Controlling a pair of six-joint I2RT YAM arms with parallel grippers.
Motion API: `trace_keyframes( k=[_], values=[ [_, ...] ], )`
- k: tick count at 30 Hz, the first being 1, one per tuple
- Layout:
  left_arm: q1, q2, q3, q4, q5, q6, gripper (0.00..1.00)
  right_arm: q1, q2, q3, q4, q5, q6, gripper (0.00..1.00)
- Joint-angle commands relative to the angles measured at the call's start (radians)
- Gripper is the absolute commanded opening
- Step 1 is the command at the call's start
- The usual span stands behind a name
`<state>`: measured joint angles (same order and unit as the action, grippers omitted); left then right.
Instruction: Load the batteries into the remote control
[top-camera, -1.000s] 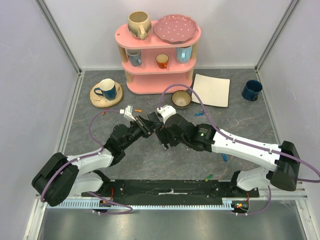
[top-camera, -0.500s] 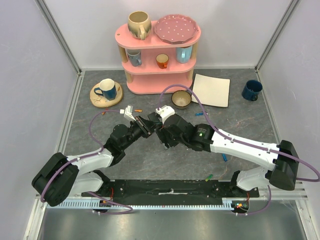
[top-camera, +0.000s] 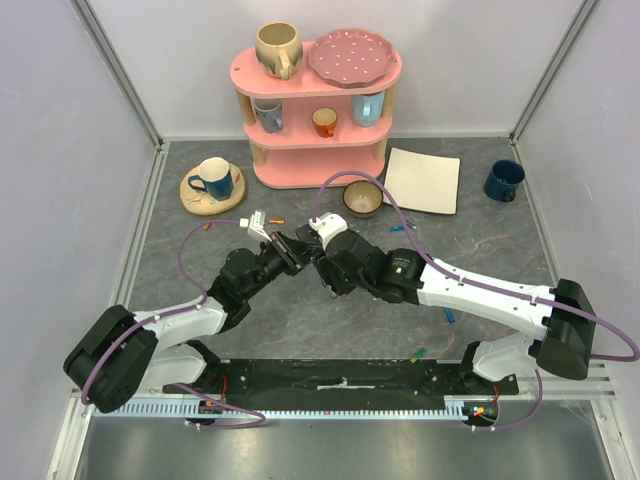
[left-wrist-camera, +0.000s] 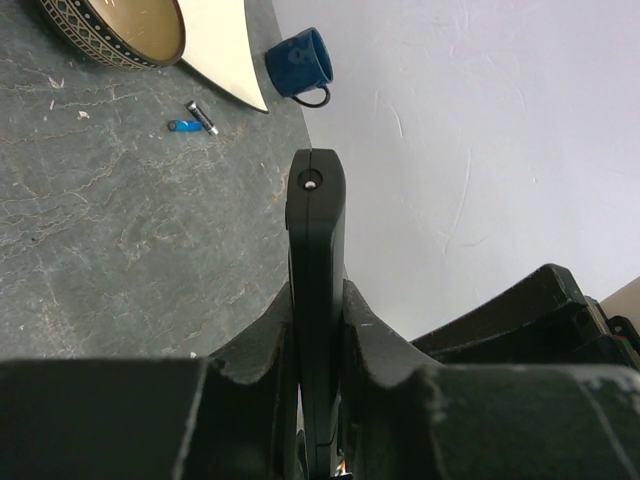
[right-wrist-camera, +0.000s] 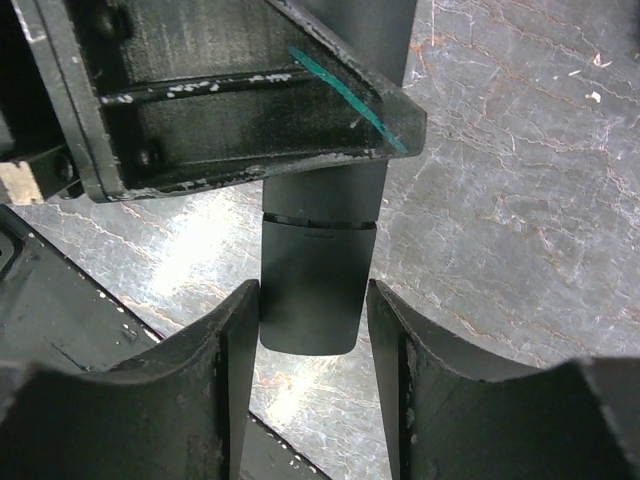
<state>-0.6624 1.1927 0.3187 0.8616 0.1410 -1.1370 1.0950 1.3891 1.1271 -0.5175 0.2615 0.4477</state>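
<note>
Grey veined tabletop sits between pale walls. The left hand clamps the remote edge-up above it. The right hand flanks the remote's end; whether it grips, I cannot tell. Batteries lie near the bowl.

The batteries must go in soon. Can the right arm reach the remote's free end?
Probably yes: the right end effector has a finger either side of the free end of the remote control, nothing between; the left end effector grips it farther along.
</note>
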Motion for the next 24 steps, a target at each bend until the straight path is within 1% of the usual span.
trace_keyframes(
  k=[1,2,6,14,24],
  values=[
    [0.003,-0.012,0.026,0.053,0.011,-0.012,0.02,0.002,-0.005,-0.010,0.033,0.002,-0.015,0.51],
    [0.003,-0.012,0.026,0.053,0.009,-0.012,0.02,0.002,-0.007,-0.012,0.034,-0.002,-0.017,0.48],
    [0.003,-0.015,0.023,0.051,0.002,-0.006,0.02,0.002,-0.018,-0.020,0.036,-0.005,-0.018,0.46],
    [0.003,-0.053,0.028,0.004,-0.052,0.043,0.02,0.002,-0.053,-0.046,0.034,-0.021,-0.015,0.46],
    [0.003,-0.044,0.037,-0.001,-0.061,0.054,0.02,0.002,-0.085,-0.069,0.036,-0.027,-0.014,0.46]
  ],
)
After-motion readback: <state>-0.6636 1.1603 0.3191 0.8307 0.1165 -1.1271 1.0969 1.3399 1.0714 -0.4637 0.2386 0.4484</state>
